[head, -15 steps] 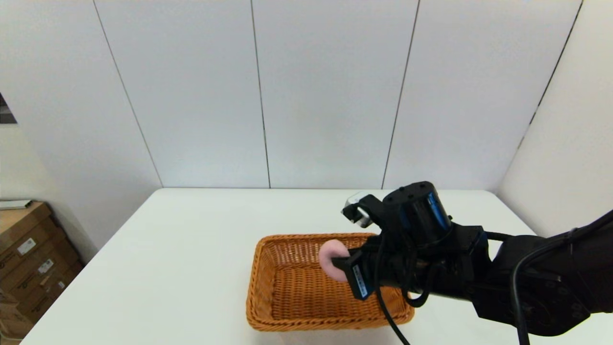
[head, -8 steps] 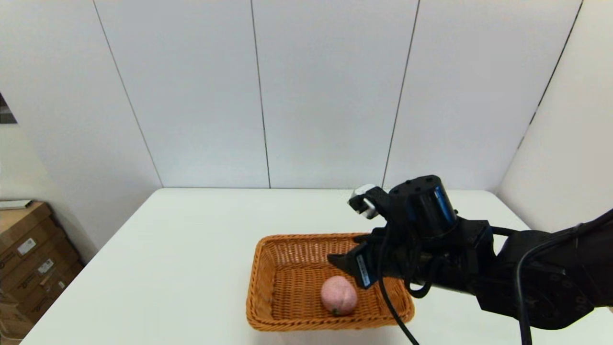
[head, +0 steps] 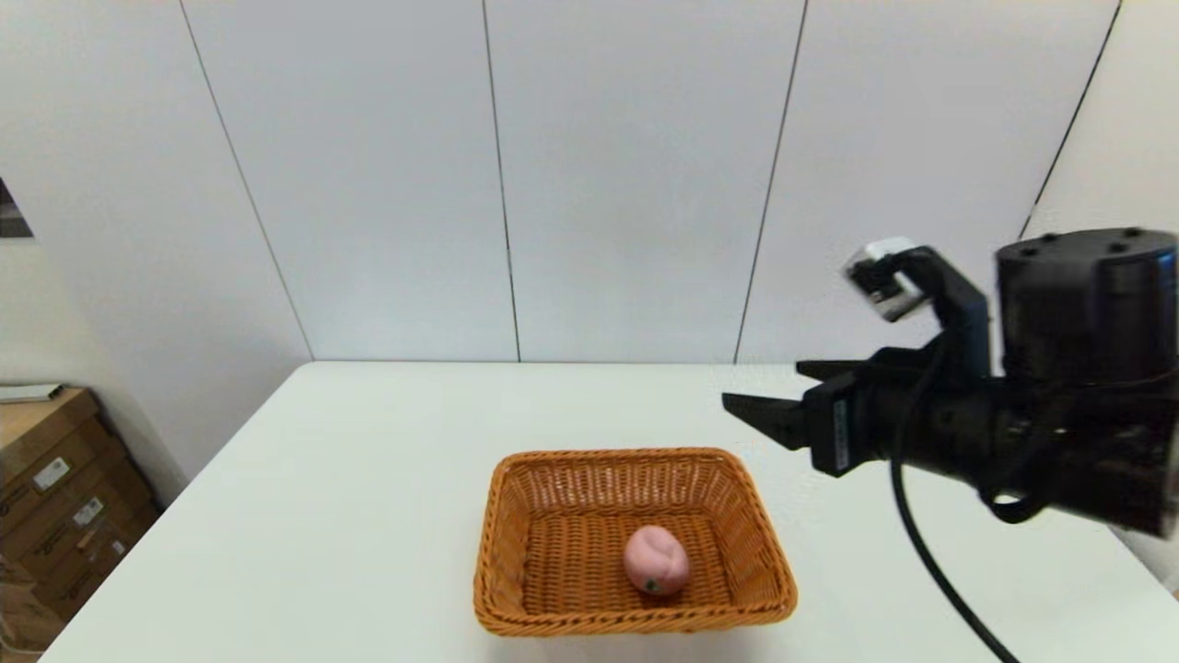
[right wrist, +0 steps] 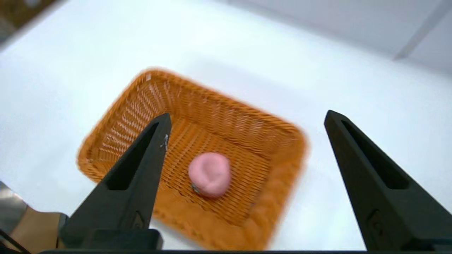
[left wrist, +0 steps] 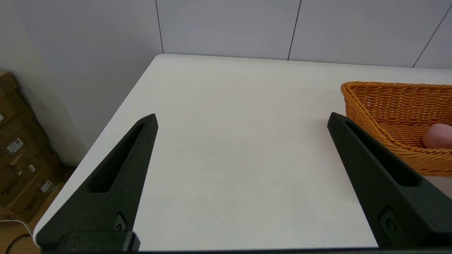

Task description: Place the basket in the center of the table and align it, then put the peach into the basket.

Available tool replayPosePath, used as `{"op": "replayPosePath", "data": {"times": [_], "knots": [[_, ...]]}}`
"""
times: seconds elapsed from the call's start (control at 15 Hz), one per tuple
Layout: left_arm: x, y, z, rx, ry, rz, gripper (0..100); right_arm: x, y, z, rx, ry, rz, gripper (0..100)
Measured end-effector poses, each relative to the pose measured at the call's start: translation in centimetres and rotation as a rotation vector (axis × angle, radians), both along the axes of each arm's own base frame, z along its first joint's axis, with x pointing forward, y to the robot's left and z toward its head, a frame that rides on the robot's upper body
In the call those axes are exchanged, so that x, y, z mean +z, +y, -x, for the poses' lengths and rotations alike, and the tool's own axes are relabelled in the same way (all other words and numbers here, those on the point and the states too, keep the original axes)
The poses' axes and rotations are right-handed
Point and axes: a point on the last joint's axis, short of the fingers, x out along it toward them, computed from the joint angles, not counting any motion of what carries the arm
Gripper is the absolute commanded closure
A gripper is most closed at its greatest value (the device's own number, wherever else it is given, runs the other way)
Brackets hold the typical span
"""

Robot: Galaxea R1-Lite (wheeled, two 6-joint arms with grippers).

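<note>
Pale panelled walls [head: 626, 175] with dark seams; stacked cardboard boxes [head: 55, 497] at the left.

On my feed I see brown cardboard boxes with white labels [head: 55, 488] stacked on the floor at the left, against the pale grey panelled wall [head: 626, 175] with dark vertical seams.

The large plain white table [head: 322, 479] with rounded corners carries one thing directly on its surface: a rectangular orange-brown woven wicker basket [head: 516, 525] with sloped sides and a braided rim, sitting near the table's front edge, roughly mid-width.
</note>
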Motion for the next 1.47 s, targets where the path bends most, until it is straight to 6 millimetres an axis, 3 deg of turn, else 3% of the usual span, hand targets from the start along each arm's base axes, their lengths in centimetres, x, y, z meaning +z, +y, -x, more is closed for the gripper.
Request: {"op": "replayPosePath", "data": {"times": [0.33,0.67,1.0,1.47], "knots": [[0.0,0.0,0.0,0.0,0.0,-0.001,0,3.9,-6.2,7.3,-0.133,-0.093,0.02,0],[0.0,0.0,0.0,0.0,0.0,0.0,0,4.5,-10.4,12.5,-0.309,-0.24,0.135,0],[0.0,0.0,0.0,0.0,0.0,0.0,0,2.7,-13.1,16.6,-0.515,-0.323,0.195,0],[0.0,0.0,0.0,0.0,0.0,0.0,0,-1.9,-13.7,21.7,-0.652,-0.423,0.218,0]]}}
